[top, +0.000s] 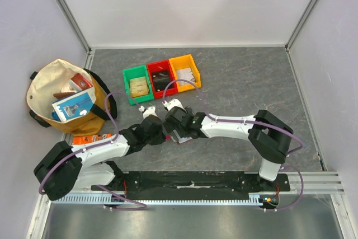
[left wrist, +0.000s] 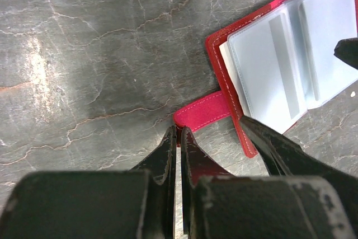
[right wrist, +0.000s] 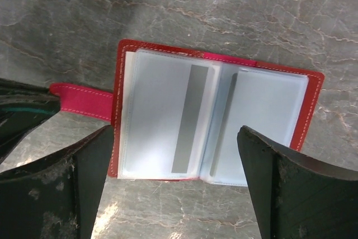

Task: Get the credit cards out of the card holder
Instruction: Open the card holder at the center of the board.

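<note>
Right gripper [right wrist: 174, 132], spread wide, straddles the open card holder [right wrist: 215, 65]; left gripper [left wrist: 176, 132], closed, meets its strap [left wrist: 204, 110]. Judged light and floppy; pinch a card [right wrist: 162, 116] by its stiff edge.

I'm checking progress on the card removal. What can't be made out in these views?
Top view: the card holder is mostly hidden under the left gripper and right gripper.
Right wrist: cloudy sleeves blur their contents.
Left wrist: frame edge cuts the holder; fingertips hide any grip on the strap.
</note>
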`<action>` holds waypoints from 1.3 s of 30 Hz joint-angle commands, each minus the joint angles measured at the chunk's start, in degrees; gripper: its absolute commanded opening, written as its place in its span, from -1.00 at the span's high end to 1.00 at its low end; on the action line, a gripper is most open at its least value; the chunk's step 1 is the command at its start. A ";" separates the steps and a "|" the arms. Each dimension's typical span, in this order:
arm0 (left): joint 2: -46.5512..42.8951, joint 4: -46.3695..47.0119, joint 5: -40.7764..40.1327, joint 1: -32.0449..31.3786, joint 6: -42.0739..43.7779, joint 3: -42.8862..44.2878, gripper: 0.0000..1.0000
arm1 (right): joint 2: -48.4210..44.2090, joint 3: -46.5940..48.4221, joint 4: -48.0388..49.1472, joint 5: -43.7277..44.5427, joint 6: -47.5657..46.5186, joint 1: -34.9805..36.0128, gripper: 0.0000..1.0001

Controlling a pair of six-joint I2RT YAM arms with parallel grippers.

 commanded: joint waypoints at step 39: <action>-4.09 -4.05 -2.93 0.19 2.41 -0.12 0.96 | -8.15 -3.91 1.46 -9.04 -2.06 -9.88 -0.39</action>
